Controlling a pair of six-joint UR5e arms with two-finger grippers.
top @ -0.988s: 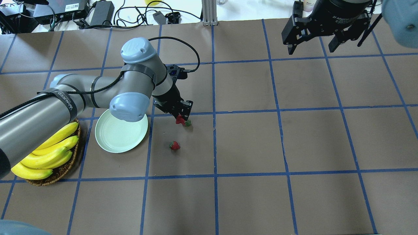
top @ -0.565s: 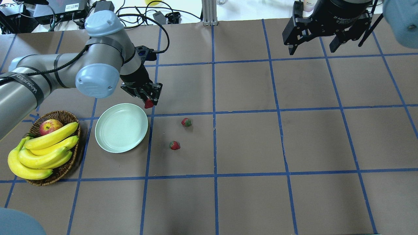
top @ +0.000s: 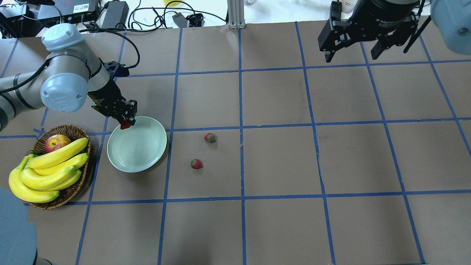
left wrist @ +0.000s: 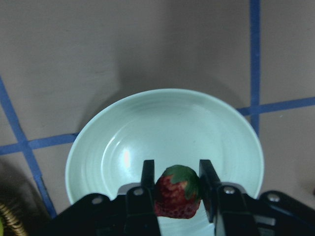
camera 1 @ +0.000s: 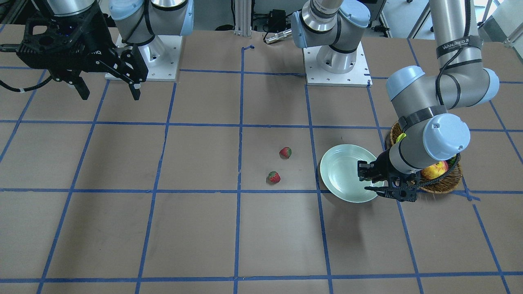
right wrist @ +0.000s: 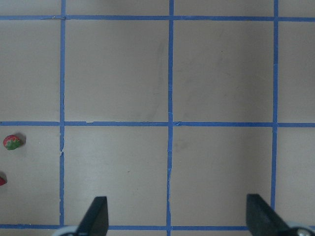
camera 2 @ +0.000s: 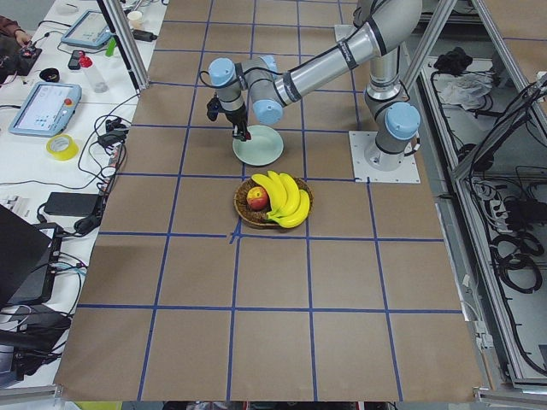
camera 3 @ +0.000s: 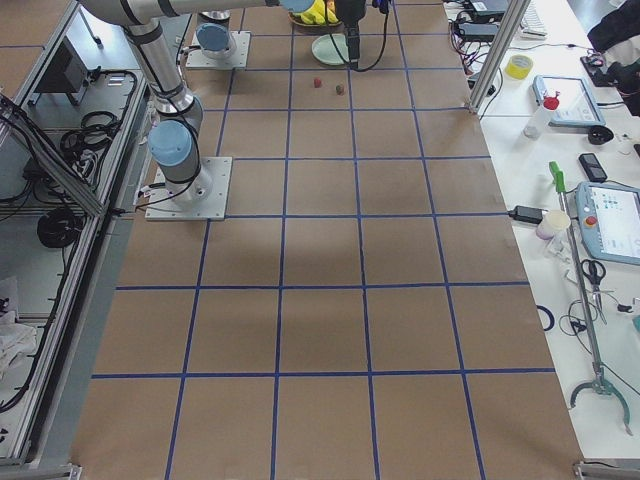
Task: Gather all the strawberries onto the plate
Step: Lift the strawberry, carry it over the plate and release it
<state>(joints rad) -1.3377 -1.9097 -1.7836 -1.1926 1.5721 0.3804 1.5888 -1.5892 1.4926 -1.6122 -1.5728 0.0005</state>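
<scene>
My left gripper (top: 126, 123) is shut on one strawberry (left wrist: 177, 191) and hangs over the far left rim of the pale green plate (top: 138, 147). In the left wrist view the berry sits between the two fingers above the plate (left wrist: 162, 128), which holds nothing. Two more strawberries (top: 210, 138) (top: 197, 164) lie on the brown table to the right of the plate, also seen in the front-facing view (camera 1: 285, 152) (camera 1: 274, 177). My right gripper (top: 351, 55) hangs open and holds nothing, high over the far right of the table.
A wicker basket (top: 70, 130) with bananas (top: 51, 169) and an apple (top: 57, 142) stands just left of the plate. Cables and electronics (top: 110, 14) lie beyond the table's far edge. Blue tape lines grid the table.
My left arm has swung left with the strawberry, from beside the two loose berries to above the plate's far left rim. The right arm has not moved.
</scene>
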